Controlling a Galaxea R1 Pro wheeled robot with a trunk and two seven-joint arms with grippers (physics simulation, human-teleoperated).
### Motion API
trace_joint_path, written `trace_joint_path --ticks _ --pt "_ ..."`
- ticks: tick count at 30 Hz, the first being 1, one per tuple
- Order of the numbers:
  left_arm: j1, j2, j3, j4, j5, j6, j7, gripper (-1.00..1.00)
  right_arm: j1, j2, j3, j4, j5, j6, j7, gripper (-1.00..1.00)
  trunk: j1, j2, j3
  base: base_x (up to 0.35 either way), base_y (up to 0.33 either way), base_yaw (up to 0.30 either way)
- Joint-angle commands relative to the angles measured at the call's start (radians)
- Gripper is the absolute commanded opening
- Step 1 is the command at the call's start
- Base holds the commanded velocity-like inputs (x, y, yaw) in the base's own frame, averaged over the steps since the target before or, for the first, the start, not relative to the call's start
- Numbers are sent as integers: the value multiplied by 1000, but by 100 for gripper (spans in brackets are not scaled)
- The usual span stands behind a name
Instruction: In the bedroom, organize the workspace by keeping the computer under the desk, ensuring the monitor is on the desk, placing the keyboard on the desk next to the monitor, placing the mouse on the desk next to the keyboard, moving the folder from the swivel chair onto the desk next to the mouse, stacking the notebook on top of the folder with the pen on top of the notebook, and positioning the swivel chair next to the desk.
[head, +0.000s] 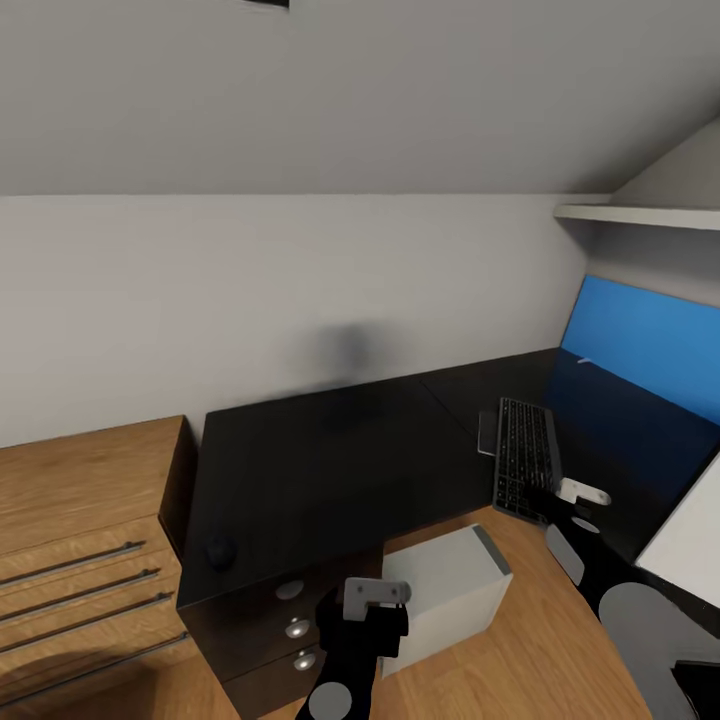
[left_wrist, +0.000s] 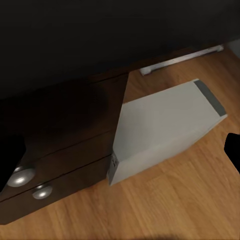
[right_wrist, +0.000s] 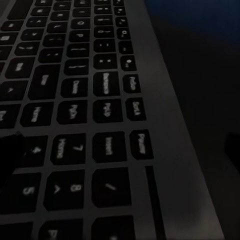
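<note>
The black-topped desk (head: 330, 470) runs along the grey wall and turns at the right. On its right part lies the keyboard (head: 525, 455), and my right gripper (head: 550, 503) hovers open just over its near end; the keys (right_wrist: 107, 105) loom close in the right wrist view. The small dark mouse (head: 220, 551) sits at the desk's front left corner. The light grey computer (head: 445, 590) stands on the floor beside the drawers (head: 290, 625), partly beneath the desktop. My left gripper (head: 372, 618) is open, close in front of the computer (left_wrist: 160, 132) and holding nothing.
An oak dresser (head: 80, 540) with bar handles adjoins the desk on the left. A blue wall panel (head: 645, 340) and a white shelf (head: 640, 215) are at the right. A pale flat surface (head: 690, 545) cuts in at the right edge. Oak floor (head: 540, 640) lies around the computer.
</note>
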Motion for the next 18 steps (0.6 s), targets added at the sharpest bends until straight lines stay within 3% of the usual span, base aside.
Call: trace_joint_path --ticks 1,9,18 --pt "-1 0 -2 -1 8 3 9 100 -1 0 2 0 -10 -3 -2 100 4 -8 -4 0 0 0" --pt "-1 0 -2 -1 8 3 9 100 -1 0 2 2 -9 -2 -5 100 35 -64 -29 0 0 0" --pt "-1 0 1 -1 6 1 9 100 -1 0 3 23 -7 -3 -5 100 35 -64 -29 0 0 0"
